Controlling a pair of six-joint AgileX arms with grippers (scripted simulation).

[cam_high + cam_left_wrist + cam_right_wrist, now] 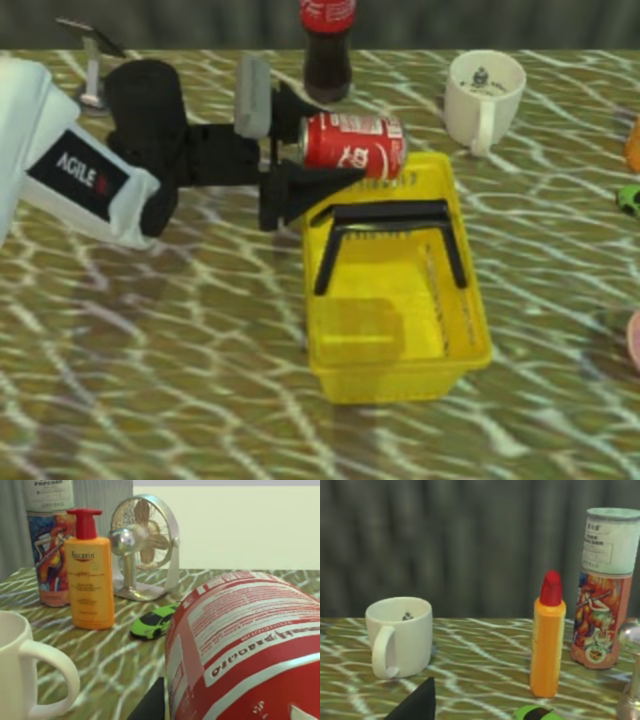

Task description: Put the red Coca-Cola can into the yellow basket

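**Can held over the basket's far rim, release still risky**

Mottled olive-and-cream patterning covers the table [150,380], with a grey curtain behind it.

From above, the left gripper [300,165] reaches in from the left, its dark fingers [305,190] clamped on the red Coca-Cola can [355,145]. The can lies on its side, hovering at the far edge of the yellow basket [400,380], partly over the rim and not clearly over the open interior. The black handles [390,235] are folded across the basket's far half. Just beyond stand a dark cola bottle [328,45] and, to the right, a white mug [485,95]. I judge that letting go here could land the can on the rim or on the handles and roll it out toward the bottle; the cause would be too little travel toward the near side.

Up close in the left wrist view, the can [245,650] fills the foreground, label text inverted. Behind it appear things the overhead camera misses or crops: an orange lotion bottle [90,585], a popcorn tin [47,540], a small metal fan [142,545] and a green toy car [152,622]. It shows no basket at all.

Across in the right wrist view, the mug [400,637], lotion bottle [547,640] and tin [607,590] stand against the curtain; I cannot tell how the right gripper's fingers are set.
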